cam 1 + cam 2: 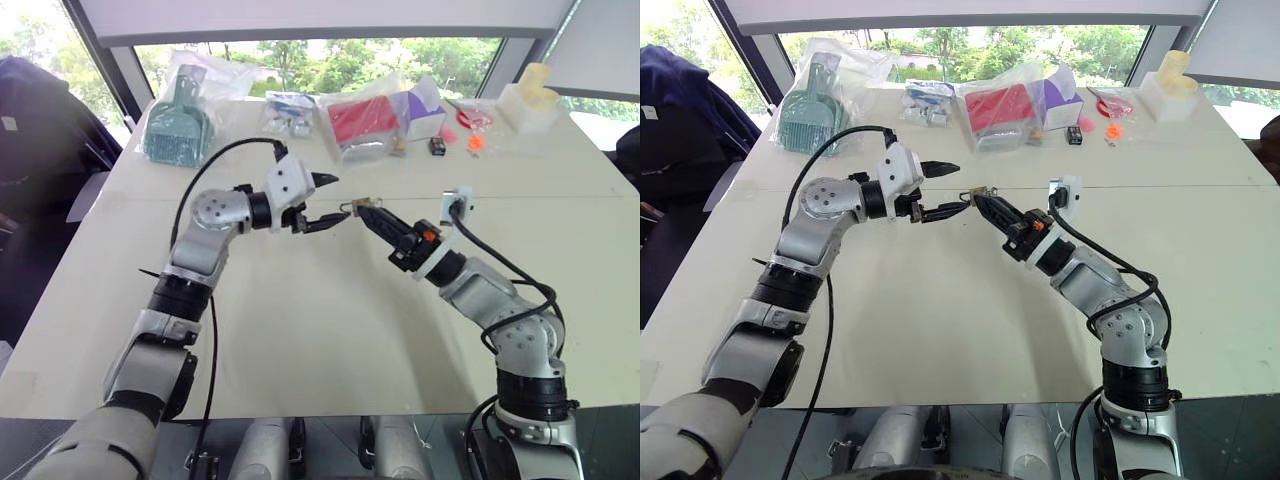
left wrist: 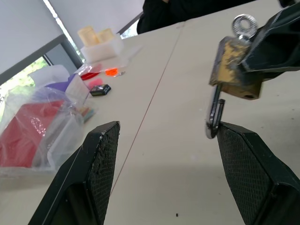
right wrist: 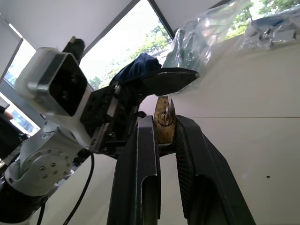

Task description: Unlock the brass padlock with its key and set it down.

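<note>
Note the green scoop in a plastic bag (image 1: pixel 178 125) at the far left of the table (image 1: pixel 300 330). To its right, along the far edge, you will find a small clear bag (image 1: pixel 288 112), a red item in a bag (image 1: pixel 362 122), a purple box (image 1: pixel 425 110), a small black item (image 1: pixel 437 146), some orange and red pieces (image 1: pixel 474 130) and a cream block (image 1: pixel 528 100) at the far right. Over the middle of the table, held well above its surface, the left gripper (image 1: pixel 322 203) has its two black fingers spread apart, one finger above and one below, pointing toward the right. Just right of its fingertips, observe the brass padlock (image 1: pixel 362 204), pinched between the pressed-together fingers of the right gripper (image 1: pixel 372 212), which points to the far left. In the left wrist view, the padlock's silvery shackle (image 2: pixel 213 117) hangs swung out from the body, beside one spread finger (image 2: pixel 253 164), while the key (image 2: pixel 244 26) protrudes from the other end of the body.
</note>
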Controlling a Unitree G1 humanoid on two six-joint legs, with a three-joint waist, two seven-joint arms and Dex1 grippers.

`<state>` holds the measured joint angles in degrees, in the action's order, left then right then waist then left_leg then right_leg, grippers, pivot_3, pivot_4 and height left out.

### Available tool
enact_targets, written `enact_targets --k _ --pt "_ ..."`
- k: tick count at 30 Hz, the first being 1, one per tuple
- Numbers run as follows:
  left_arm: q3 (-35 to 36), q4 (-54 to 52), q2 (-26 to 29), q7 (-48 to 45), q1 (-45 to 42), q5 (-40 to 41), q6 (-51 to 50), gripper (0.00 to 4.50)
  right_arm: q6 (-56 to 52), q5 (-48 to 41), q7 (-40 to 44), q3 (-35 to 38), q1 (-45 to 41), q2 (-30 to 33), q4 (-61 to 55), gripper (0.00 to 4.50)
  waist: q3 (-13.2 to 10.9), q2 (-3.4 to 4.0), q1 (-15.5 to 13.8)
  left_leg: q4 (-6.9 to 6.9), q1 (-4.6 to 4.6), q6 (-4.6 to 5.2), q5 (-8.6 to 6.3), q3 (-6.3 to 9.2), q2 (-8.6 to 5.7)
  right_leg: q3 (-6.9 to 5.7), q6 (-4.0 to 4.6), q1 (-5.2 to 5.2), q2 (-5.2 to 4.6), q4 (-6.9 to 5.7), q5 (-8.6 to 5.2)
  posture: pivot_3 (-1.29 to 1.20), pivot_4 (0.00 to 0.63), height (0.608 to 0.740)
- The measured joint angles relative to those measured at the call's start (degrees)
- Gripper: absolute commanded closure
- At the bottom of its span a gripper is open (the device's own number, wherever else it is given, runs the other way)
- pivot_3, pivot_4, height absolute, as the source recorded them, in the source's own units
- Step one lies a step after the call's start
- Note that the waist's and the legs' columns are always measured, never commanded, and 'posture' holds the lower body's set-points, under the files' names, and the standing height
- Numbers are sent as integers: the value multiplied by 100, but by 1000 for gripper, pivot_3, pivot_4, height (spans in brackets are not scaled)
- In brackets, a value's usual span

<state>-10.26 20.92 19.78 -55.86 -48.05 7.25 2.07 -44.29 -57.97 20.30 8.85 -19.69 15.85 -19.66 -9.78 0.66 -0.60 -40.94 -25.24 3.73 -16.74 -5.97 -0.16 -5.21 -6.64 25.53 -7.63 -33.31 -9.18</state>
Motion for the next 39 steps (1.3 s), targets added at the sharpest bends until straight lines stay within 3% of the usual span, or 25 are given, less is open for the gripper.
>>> enact_targets --k 14,20,23,29,35,39 --pt "24 590 -164 298 -286 -178 445 1210 -115 -171 -203 -181 267 -176 -225 4500 0 0 3 0 0 5 -3 1 0 0 0 1 -1 0 0 0 150 735" --pt "35 374 327 43 342 -144 -496 1210 -397 -311 -783 -14 190 -183 51 4500 0 0 66 4 3 0 0 0 3 0 0 3 0 -3 0 0 150 735" --pt "75 -20 665 -169 898 41 -1269 1210 -809 -435 -1146 73 201 -118 351 4500 0 0 114 7 -2 -2 1 1 3 0 0 7 -1 -6 0 0 150 735" --pt "369 -1842 1137 -404 1828 883 -2835 1210 -1452 -940 -1936 224 171 -323 877 4500 -1 2 136 9 -4 -9 1 1 4 2 11 12 -5 -2 -6 0 150 735" --pt "487 -3095 1260 -148 2418 1446 -3777 1210 -1730 -950 -2302 282 126 -309 1221 4500 -2 3 126 11 -4 -14 4 2 3 2 22 13 -3 -2 -12 0 150 735" --pt "506 -3454 1242 104 2546 1585 -3939 1178 -1785 -832 -2437 311 69 -291 1340 2596 -2 3 124 13 -2 -15 4 1 2 2 22 12 -1 -2 -12 0 150 735"
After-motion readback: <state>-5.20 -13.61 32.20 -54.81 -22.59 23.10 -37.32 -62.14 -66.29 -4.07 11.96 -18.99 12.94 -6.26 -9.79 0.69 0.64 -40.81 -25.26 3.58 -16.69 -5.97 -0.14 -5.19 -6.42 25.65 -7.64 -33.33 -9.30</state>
